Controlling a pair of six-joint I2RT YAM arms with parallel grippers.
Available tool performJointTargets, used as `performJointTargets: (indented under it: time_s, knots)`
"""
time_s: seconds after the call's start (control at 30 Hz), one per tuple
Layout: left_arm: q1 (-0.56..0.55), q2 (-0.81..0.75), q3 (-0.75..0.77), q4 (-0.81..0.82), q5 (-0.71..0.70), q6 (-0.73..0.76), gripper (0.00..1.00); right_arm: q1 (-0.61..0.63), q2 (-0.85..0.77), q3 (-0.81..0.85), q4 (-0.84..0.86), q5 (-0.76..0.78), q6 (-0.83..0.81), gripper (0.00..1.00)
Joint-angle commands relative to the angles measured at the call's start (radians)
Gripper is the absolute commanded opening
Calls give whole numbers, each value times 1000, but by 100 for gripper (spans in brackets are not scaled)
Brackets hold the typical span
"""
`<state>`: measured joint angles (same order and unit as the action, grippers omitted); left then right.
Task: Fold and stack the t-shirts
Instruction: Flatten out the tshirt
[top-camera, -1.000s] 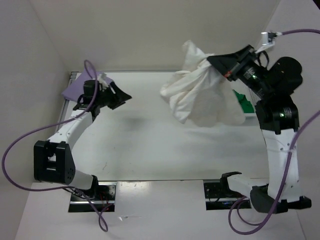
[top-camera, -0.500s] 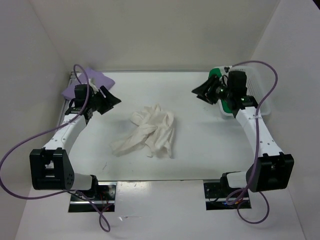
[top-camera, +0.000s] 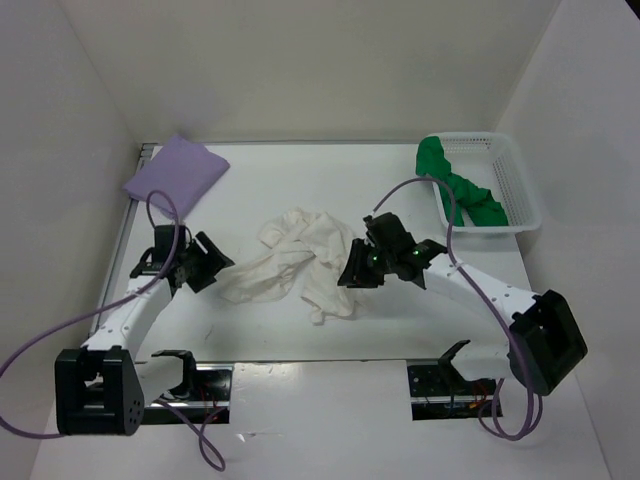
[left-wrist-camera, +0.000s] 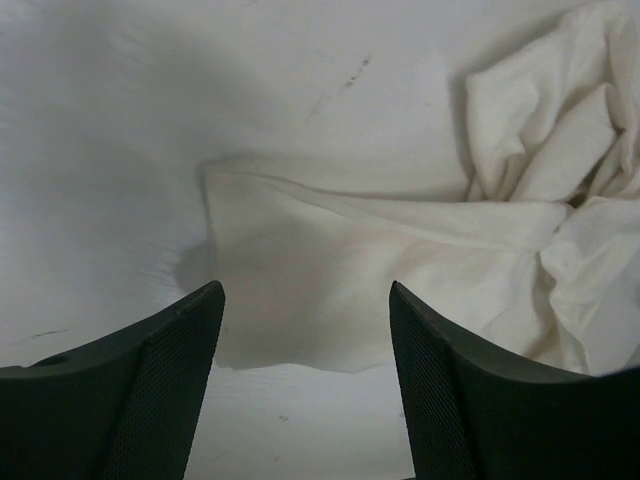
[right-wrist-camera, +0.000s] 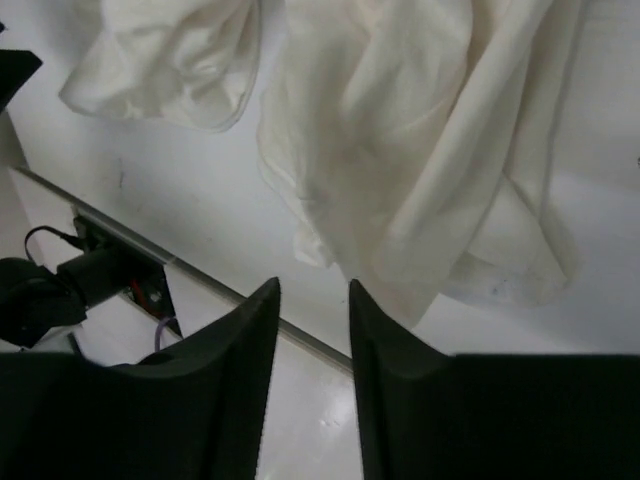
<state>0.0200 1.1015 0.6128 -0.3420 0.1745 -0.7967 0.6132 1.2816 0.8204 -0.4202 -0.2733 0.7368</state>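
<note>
Table (top-camera: 300, 180) bears white t-shirt (top-camera: 300, 262) between left end effector (top-camera: 216, 266), wide, and right one (top-camera: 349, 276), narrow.

Two white-shelled arms (top-camera: 130, 308), black joint housings (top-camera: 95, 388), looping purple cables (top-camera: 414, 181); green lights (top-camera: 374, 257) near right wrist; black mesh-textured wedge fingers (left-wrist-camera: 140, 400).

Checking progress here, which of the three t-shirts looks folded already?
The lavender t-shirt at the far left corner: it lies flat and squared. The white t-shirt is crumpled mid-table, the green t-shirt bunched in the basket.
</note>
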Motion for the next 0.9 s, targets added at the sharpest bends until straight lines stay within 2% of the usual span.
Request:
performJointTargets:
  time_s: [0.0, 0.27, 0.37, 0.47, 0.53, 0.67, 0.8, 0.83, 0.87]
  knots:
    - [24, -12, -30, 52, -41, -101, 75, 19, 10, -9, 54, 89, 15, 42]
    - [24, 83, -48, 182, -98, -67, 74, 39, 79, 77, 9, 131, -65, 55]
    - [24, 216, -19, 192, -111, -32, 74, 39, 91, 112, 0, 164, -88, 61]
    - [24, 288, -7, 192, -76, -22, 64, 39, 151, 137, -28, 164, -109, 61]
    - [-9, 297, -7, 204, -85, -32, 59, 49, 151, 146, -28, 164, -109, 55]
    - [-28, 258, -7, 204, -96, -41, 48, 49, 151, 155, -19, 174, -100, 55]
    - [-28, 233, 4, 213, -96, -41, 25, 59, 229, 186, 14, 149, -100, 55]
    - [-28, 233, 14, 213, -96, -41, 21, 59, 245, 197, 23, 149, -100, 48]
    - [-28, 233, 28, 213, -81, -32, 18, 59, 245, 209, 23, 166, -100, 30]
